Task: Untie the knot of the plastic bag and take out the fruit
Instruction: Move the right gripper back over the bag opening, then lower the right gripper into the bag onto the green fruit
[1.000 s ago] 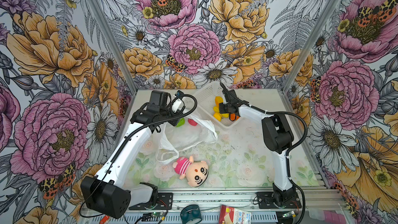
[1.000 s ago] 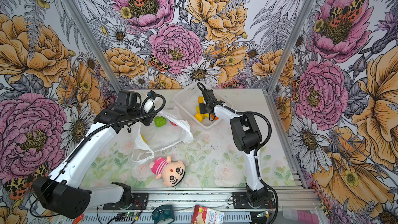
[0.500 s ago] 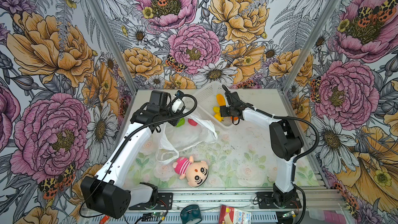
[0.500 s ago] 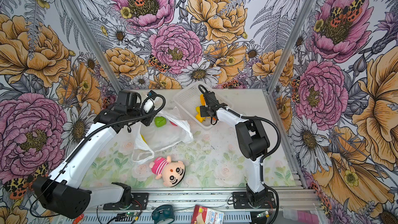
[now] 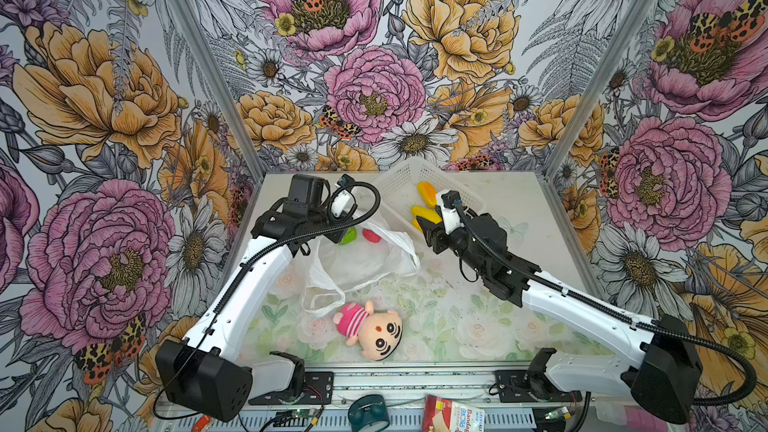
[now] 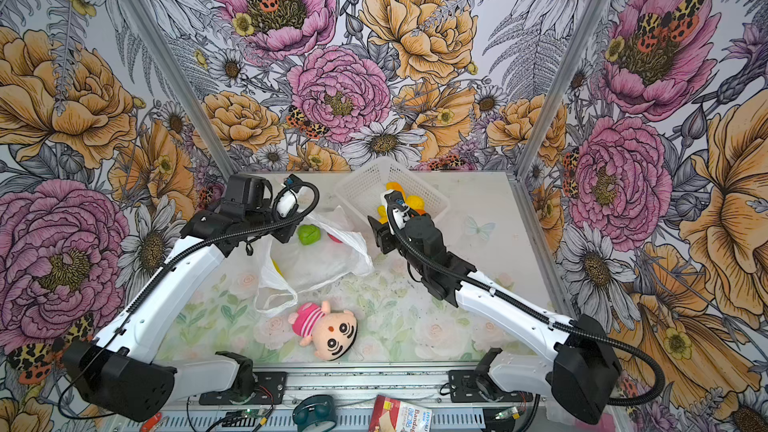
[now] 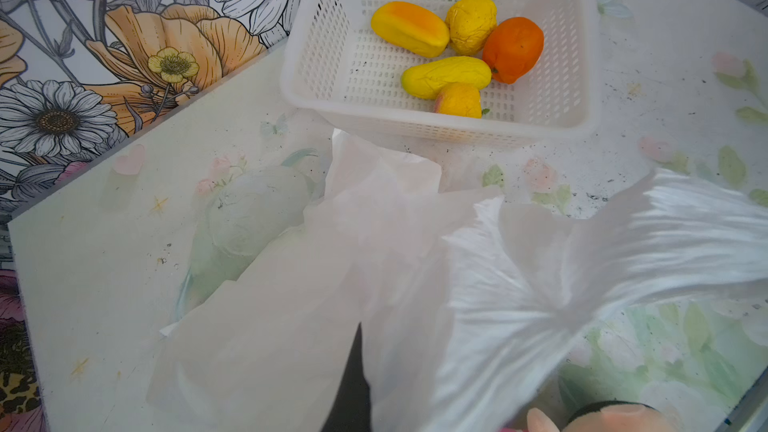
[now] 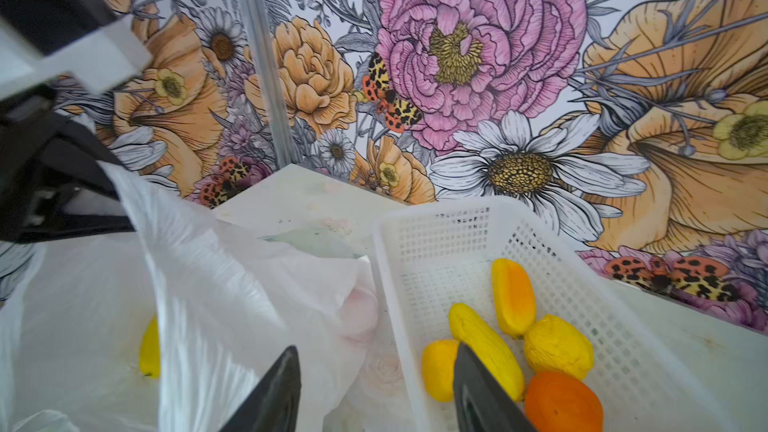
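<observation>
Plastic bag (image 5: 361, 263) lies mid-table in both top views, its far-left rim pinched tight in the left gripper (image 5: 332, 238); right gripper (image 5: 424, 229) hangs just right of it, jaws parted, empty; left wrist view: five fruit (image 7: 440, 76) sit in the basket (image 7: 316, 89) beyond the bag; right wrist view: one of the right gripper's fingers (image 8: 270, 396) over bag, one over basket; flower-printed table (image 6: 415, 326), floral walls (image 6: 340, 89) all round.

Eight fruits (image 7: 444, 76); one bag (image 5: 360, 261), basket (image 5: 397, 187), doll (image 5: 371, 325)
</observation>
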